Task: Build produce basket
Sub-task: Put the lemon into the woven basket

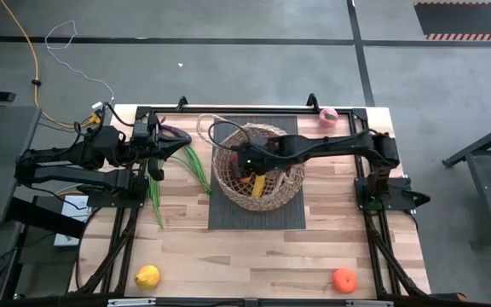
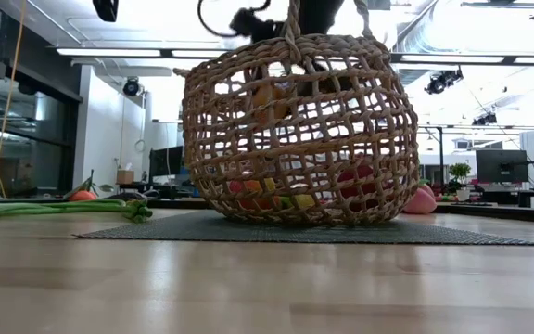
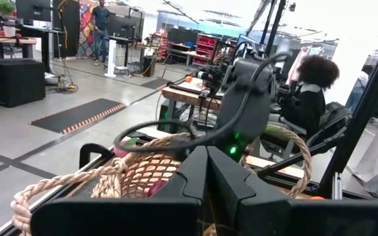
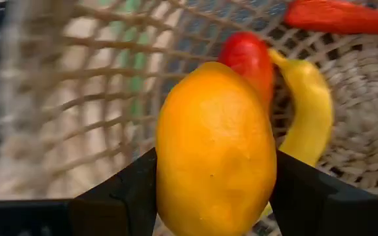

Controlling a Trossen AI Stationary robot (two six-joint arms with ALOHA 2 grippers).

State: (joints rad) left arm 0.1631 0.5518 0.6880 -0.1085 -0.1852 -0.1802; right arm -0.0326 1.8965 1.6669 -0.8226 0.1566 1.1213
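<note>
- Table (image 1: pixel 228 256): wood top w/ dark mat (image 1: pixel 228 217) at center; mat prob. marks the packing spot and keeps the basket from sliding.
- Basket (image 1: pixel 258 166): sits on the mat, mid-table, upright, mouth up so arms can drop items in from above.
- R arm: reaches in from the right side, gripper (image 4: pixel 215 190) over/inside the basket mouth, jaws clenched on 1 orange-yellow fruit (image 4: pixel 215 157), pads on its 2 sides. Held over the interior, so looks like a drop-in about to happen; not yet let go.
- L arm: parked at table's left side, gripper (image 3: pixel 207 190) pinched closed on nothing, facing the basket; seems to be waiting.
- Beans (image 1: pixel 173 175): long green stalks flat on table just left of the mat, near L gripper.
- In basket already: banana (image 4: pixel 310 111), red piece (image 4: pixel 251 59).
- Still out, near edge: lemon (image 1: pixel 147 276) left, orange (image 1: pixel 343 280) right; pink fruit (image 1: pixel 328 117) at far edge.
</note>
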